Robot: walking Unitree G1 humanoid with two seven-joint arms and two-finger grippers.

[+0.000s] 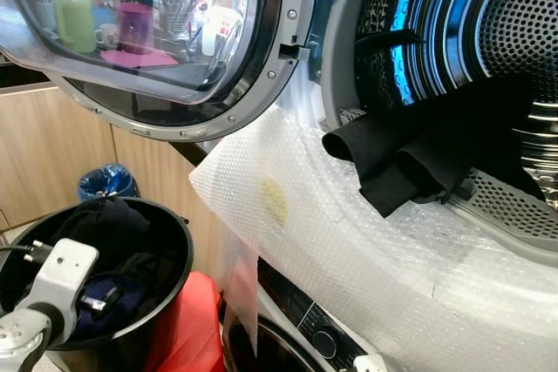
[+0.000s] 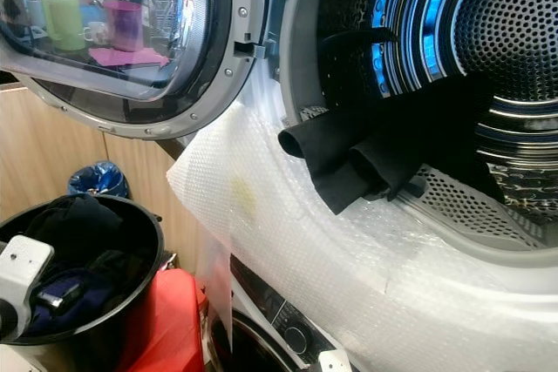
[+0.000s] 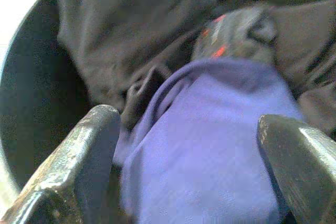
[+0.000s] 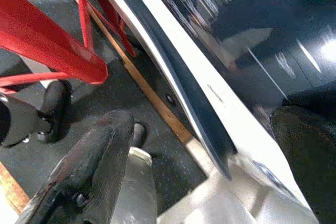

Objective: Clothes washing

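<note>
Clothes for the wash sit in two places: a black garment (image 1: 410, 163) hangs over the lip of the open drum (image 1: 488, 32), half in and half out, and the rest fill a black bucket (image 1: 170, 241) on the floor, below and to the left of the machine. Bubble wrap (image 1: 349, 241) covers the machine's front under the drum opening, and the round glass door (image 1: 157, 32) swings wide to the left above the bucket.

In the bucket, dark pieces lie around a blue cloth (image 3: 210, 150). The left gripper (image 3: 194, 156) is down among them, jaws spread wide on either side of the blue cloth and not yet closed on it. Closing on a thick fold of the blue cloth should give a sure hold.

The lift probably has to clear the bucket rim and pass under the door's edge.

The right gripper (image 4: 210, 150) hangs low beside the lower machine's front, jaws apart and holding nothing.
</note>
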